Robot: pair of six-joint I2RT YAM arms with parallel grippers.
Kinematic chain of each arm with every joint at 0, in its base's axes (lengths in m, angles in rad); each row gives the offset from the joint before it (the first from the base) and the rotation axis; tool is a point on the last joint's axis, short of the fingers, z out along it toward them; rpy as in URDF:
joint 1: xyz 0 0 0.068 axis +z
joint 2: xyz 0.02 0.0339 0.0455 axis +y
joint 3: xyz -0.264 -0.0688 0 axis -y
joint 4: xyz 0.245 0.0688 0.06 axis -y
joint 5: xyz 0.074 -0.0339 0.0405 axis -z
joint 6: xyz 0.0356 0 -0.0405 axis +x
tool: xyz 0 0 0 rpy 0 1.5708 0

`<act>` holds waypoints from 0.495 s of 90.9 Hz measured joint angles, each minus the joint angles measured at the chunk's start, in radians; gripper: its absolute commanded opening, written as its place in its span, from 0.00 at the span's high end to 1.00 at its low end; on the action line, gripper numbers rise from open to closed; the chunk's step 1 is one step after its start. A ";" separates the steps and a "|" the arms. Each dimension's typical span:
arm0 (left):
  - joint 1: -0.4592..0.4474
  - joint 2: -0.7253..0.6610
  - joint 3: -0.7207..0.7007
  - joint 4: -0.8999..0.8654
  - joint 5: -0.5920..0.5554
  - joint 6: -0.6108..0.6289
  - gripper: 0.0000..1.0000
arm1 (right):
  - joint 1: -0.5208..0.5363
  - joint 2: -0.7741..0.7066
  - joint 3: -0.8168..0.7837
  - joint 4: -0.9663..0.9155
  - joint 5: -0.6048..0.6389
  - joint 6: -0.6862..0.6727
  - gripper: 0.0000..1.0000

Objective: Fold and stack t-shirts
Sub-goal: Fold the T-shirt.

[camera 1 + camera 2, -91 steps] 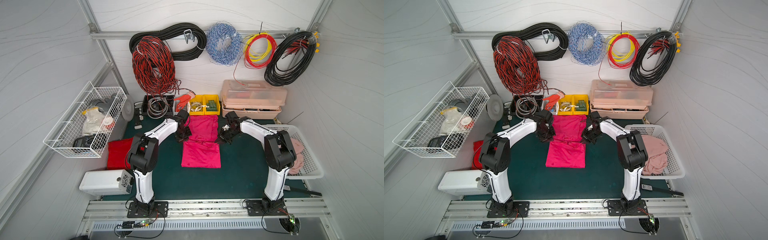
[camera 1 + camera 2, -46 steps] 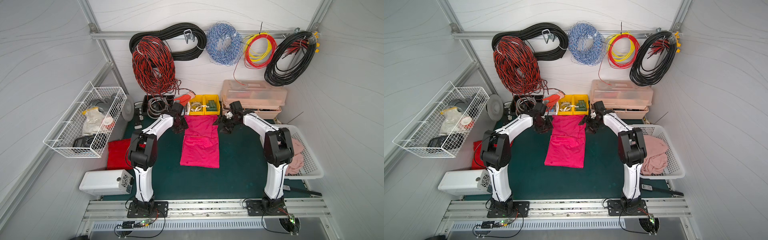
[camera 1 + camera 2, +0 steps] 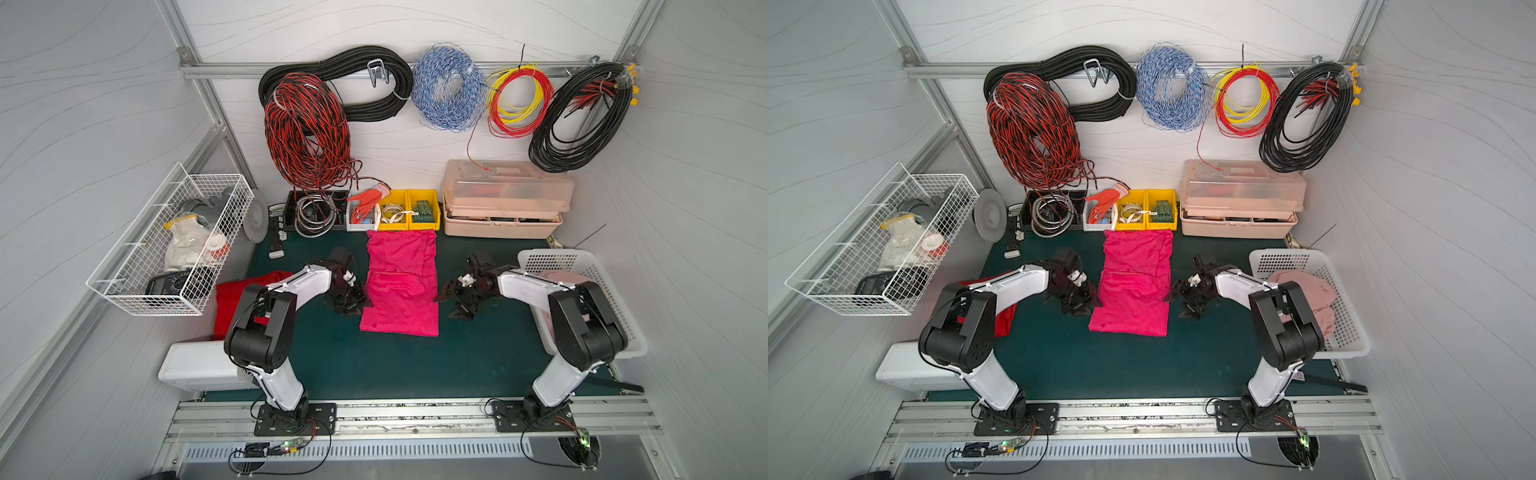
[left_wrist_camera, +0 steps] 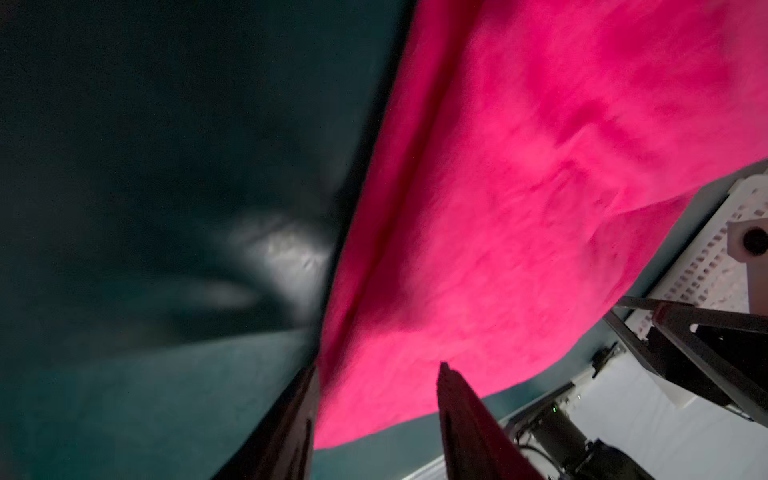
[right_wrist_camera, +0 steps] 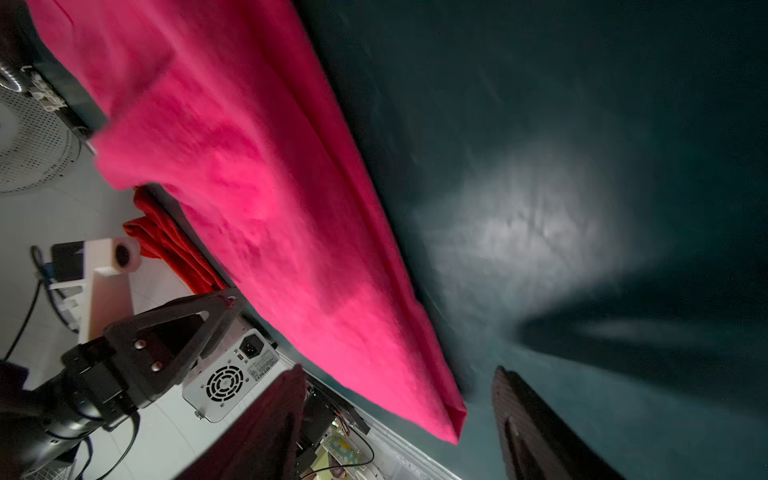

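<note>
- While both arms crouch low over the green table [image 3: 374, 365], the magenta t-shirt [image 3: 401, 286] lies flat at its middle. It is folded into a long strip whose far end reaches the yellow bins [image 3: 409, 205].
- The left pincer [image 3: 355, 307] and the right pincer [image 3: 446, 308] flank the strip's long edges toward its near end. Each is spread and empty, and both wrist views show cloth near the tips but none pinched.
- This mirrored stance looks like the set-up for a crosswise fold, with one arm on each edge so the strip folds square.
- The red t-shirt [image 3: 232, 295] sits at the table's left edge, partly hidden by the left arm and apparently parked clear of the folding zone. How neatly it is folded cannot be told.
- The white plastic basket [image 3: 536, 257] on the right holds pale pink cloth [image 3: 559, 276], likely more laundry.
- The wire basket [image 3: 137, 293] on the left wall carries white gloves [image 3: 187, 245] and a meter [image 3: 174, 284].
- The yellow bins hold small parts, and an orange glove [image 3: 368, 199] drapes over the white bin beside them.
</note>
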 measured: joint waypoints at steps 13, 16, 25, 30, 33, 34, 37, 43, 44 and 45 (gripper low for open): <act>-0.004 -0.106 -0.156 0.050 0.040 -0.020 0.48 | 0.065 -0.151 -0.177 0.117 0.000 0.093 0.23; -0.005 -0.129 -0.181 0.064 0.045 -0.027 0.48 | 0.075 -0.173 -0.211 0.146 0.000 0.115 0.23; -0.006 -0.161 -0.232 0.114 0.052 -0.050 0.48 | 0.092 -0.191 -0.272 0.209 0.012 0.163 0.23; -0.007 -0.167 -0.248 0.136 0.055 -0.060 0.48 | 0.101 -0.196 -0.283 0.229 0.024 0.180 0.23; -0.008 -0.175 -0.257 0.149 0.055 -0.067 0.48 | 0.105 -0.202 -0.286 0.245 0.036 0.187 0.23; -0.008 -0.177 -0.259 0.153 0.055 -0.068 0.48 | 0.108 -0.204 -0.287 0.252 0.040 0.189 0.23; -0.010 -0.185 -0.269 0.167 0.053 -0.074 0.48 | 0.113 -0.209 -0.290 0.267 0.051 0.195 0.23; -0.011 -0.203 -0.291 0.198 0.051 -0.086 0.48 | 0.121 -0.213 -0.296 0.311 0.070 0.207 0.23; -0.011 -0.207 -0.296 0.204 0.051 -0.090 0.47 | 0.122 -0.213 -0.298 0.319 0.073 0.209 0.23; -0.011 -0.211 -0.301 0.212 0.051 -0.092 0.47 | 0.123 -0.213 -0.300 0.326 0.076 0.212 0.24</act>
